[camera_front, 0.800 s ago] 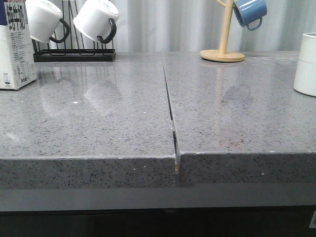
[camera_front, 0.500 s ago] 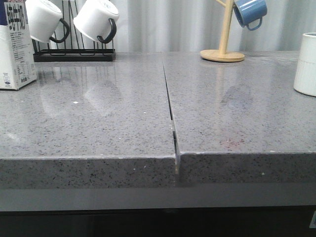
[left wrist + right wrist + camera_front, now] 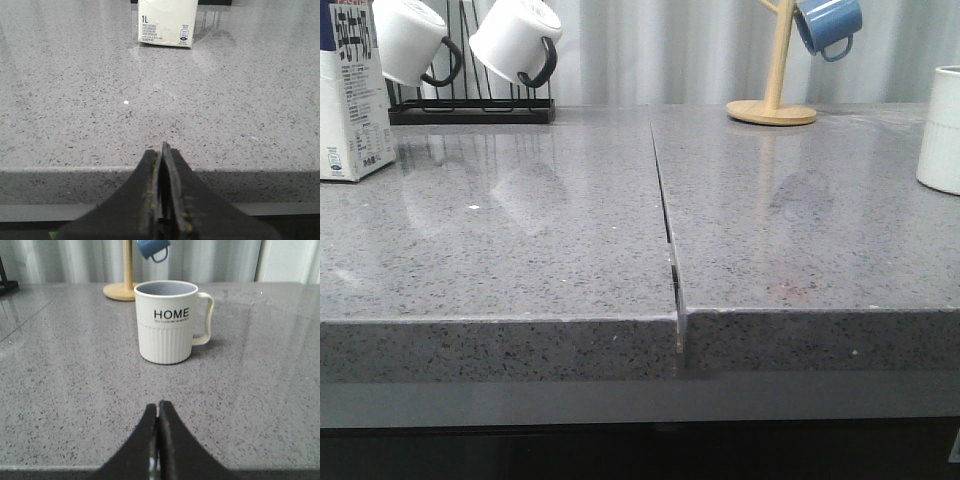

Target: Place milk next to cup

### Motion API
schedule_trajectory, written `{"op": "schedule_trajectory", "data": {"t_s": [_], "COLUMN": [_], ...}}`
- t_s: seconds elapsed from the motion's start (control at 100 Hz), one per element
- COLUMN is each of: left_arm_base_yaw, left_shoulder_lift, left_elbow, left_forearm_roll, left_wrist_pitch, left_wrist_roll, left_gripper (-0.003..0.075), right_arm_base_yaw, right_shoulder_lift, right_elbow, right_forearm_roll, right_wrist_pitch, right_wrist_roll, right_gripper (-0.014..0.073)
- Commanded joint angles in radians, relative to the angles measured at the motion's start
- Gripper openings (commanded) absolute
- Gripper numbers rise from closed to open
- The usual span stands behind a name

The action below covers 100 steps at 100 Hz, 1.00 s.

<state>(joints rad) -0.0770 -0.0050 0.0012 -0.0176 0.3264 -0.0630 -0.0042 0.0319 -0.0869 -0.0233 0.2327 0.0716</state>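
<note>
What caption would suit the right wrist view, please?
Closed right gripper faces the upright HOME cup on the grey counter.

Milk (image 3: 165, 22) stands upright on table (image 3: 100, 100), well ahead of left gripper (image 3: 163, 150) and in line with it. Left gripper sits at the table's near edge. Cup (image 3: 166, 322) stands upright on table, ahead of right gripper (image 3: 158, 407), near, not touching; handle on its right. Mug tree (image 3: 125, 287) behind cup, slightly left, 1 mug (image 3: 152, 249) hanging on it. In the front view, milk (image 3: 353, 95) far left, cup (image 3: 940, 130) far right, well apart; rack (image 3: 470, 105) with 2 hanging mugs (image 3: 515, 40) just right of and behind milk.
</note>
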Motion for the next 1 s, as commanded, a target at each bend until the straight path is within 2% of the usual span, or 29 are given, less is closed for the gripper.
{"op": "schedule_trajectory", "data": {"t_s": [0.0,0.18,0.24,0.32,0.46,0.54,0.99], "left_arm_base_yaw": [-0.003,-0.003,-0.003,-0.003,-0.003,-0.003,-0.003], "left_shoulder_lift": [-0.031,-0.031,-0.031,-0.031,-0.031,-0.031,-0.031], "left_elbow": [0.041,0.041,0.041,0.041,0.041,0.041,0.041], "left_forearm_roll": [-0.007,-0.007,-0.007,-0.007,-0.007,-0.007,-0.007], "left_wrist_pitch": [-0.044,-0.044,-0.044,-0.046,-0.046,-0.046,-0.046], "left_wrist_roll": [-0.010,-0.010,-0.010,-0.010,-0.010,-0.010,-0.010], "left_gripper": [-0.0021,-0.0021,-0.0021,-0.0021,-0.0021,-0.0021,-0.0021], "right_arm_base_yaw": [-0.004,-0.004,-0.004,-0.004,-0.004,-0.010,-0.252], "right_shoulder_lift": [0.075,0.244,0.314,0.400,0.548,0.624,1.014], "right_elbow": [-0.078,-0.198,-0.229,-0.255,-0.277,-0.285,-0.286], "right_forearm_roll": [-0.007,-0.002,-0.002,-0.003,-0.025,-0.027,-0.028], "right_wrist_pitch": [-0.033,0.013,0.009,-0.022,-0.153,-0.243,-0.721], "right_wrist_roll": [-0.004,-0.004,-0.004,-0.004,-0.004,-0.004,-0.004], "right_gripper": [-0.0067,-0.0065,-0.0038,0.0069,0.0319,0.0385,0.0384]}}
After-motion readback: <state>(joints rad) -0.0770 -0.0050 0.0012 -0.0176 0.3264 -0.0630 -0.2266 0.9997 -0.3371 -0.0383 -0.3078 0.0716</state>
